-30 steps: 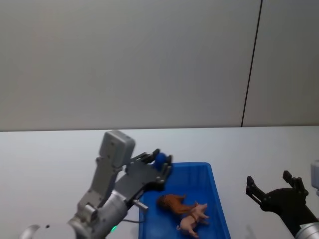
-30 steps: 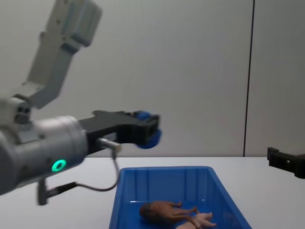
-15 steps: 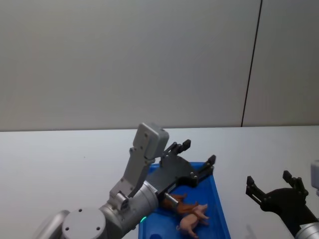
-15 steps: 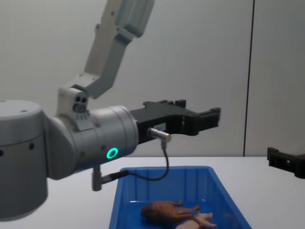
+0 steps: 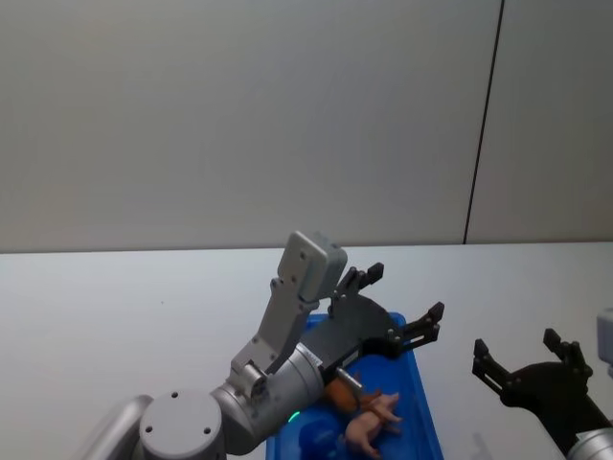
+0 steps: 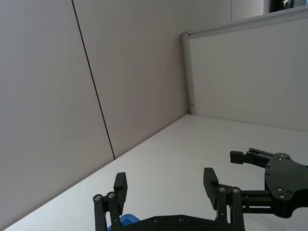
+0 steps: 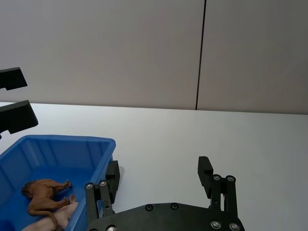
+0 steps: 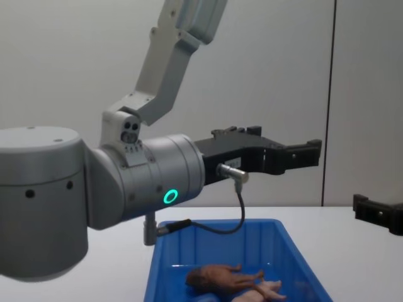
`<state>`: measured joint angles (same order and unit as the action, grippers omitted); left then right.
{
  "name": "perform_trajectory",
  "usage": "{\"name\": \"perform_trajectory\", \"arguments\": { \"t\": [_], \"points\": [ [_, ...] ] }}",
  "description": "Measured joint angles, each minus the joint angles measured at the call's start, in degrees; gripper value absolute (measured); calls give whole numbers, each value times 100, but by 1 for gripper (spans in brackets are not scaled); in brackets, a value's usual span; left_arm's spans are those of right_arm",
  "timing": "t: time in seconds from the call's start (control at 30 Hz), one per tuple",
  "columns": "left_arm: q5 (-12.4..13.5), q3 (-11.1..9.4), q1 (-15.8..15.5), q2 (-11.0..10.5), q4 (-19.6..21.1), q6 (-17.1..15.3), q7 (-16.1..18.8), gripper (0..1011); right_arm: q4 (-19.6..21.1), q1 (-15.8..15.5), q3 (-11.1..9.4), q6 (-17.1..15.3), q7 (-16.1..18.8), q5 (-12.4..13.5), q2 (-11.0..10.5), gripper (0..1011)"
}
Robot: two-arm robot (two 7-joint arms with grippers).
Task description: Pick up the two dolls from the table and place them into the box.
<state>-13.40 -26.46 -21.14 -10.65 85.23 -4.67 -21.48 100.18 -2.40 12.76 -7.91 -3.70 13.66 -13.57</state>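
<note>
A lab: bare grey wall panels (image 5: 239, 115), white table (image 5: 115, 297).

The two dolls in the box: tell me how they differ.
The brown doll is reddish-brown and lion-like; the pink doll is pale pink. In the head view the brown doll is partly hidden behind the left arm, the pink doll less so. Both lie inside the blue box, touching.

Box (image 5: 424, 420): bright blue, plain. Lion-like doll (image 8: 217, 277): reddish-brown. Second doll (image 5: 369, 424): pale pink. Small ball (image 5: 317, 439) in the box: blue. Bench (image 5: 115, 316): plain white. Left tool (image 5: 407, 305): black fingers, silver-grey wrist with green ring light. Right tool (image 5: 522, 359): black. Wall: grey-beige, one dark vertical seam.
</note>
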Motion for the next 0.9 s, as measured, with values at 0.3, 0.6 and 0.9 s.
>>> {"name": "perform_trajectory", "arguments": {
  "t": [0.3, 0.6, 0.9],
  "points": [
    [11, -21, -42, 45, -47, 10, -51, 1001, 0, 0, 0, 0, 0, 0, 0, 1001],
    [18, -29, -61, 66, -69, 14, -77, 1001, 0, 0, 0, 0, 0, 0, 0, 1001],
    [21, -35, -68, 76, -79, 19, -88, 1001, 0, 0, 0, 0, 0, 0, 0, 1001]
  ]
}}
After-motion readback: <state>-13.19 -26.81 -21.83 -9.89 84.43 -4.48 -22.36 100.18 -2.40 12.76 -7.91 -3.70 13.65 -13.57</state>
